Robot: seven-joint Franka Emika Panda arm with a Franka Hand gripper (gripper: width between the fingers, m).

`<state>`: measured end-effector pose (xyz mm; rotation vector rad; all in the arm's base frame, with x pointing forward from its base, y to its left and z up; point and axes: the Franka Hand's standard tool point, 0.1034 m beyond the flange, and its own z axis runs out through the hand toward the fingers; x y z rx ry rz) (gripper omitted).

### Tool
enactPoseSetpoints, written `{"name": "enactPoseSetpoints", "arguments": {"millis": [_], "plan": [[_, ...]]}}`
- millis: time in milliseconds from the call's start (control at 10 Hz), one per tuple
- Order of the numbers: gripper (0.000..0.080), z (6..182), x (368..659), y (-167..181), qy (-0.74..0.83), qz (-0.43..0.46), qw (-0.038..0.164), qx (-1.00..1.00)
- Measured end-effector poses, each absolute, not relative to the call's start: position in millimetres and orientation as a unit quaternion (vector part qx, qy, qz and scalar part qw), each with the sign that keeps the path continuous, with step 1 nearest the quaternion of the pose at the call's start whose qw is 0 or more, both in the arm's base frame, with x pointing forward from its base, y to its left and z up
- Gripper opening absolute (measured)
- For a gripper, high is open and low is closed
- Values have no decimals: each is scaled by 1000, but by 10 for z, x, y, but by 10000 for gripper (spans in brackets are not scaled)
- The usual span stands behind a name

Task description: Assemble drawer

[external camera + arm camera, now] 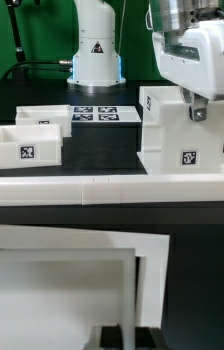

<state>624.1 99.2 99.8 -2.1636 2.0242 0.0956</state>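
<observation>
Black worktop (100, 145) is being shown with a free strip running between the parts. It is being bounded along the near edge by the long low white border wall (110, 186). Arm base (95, 50) is being shown at back centre. Drawer casing (165, 135) is standing upright on the exterior view's right, its lower front edge just beside the border wall. Front tray (45, 148) and rear tray (45, 116) are being shown on the exterior view's left, close together and well apart from the casing. Marker board (95, 113) is lying further back, between trays and casing. Gripper (196, 112) is being set down over the casing's top edge. In the wrist view the jaws are being clamped on a thin casing wall (130, 291), with dark pads (108, 339) flush on both sides and no gap showing.
</observation>
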Motion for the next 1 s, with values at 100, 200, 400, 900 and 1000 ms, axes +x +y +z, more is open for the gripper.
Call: {"name": "enactPoseSetpoints", "arguments": {"millis": [100, 200, 400, 900, 1000], "plan": [[39, 995, 6278, 987, 680, 33, 88, -728], [39, 989, 6315, 986, 680, 34, 88, -728], [39, 990, 6444, 988, 680, 31, 92, -727], [112, 983, 6474, 991, 683, 56, 75, -724], [112, 981, 6473, 996, 683, 56, 75, -725]]}}
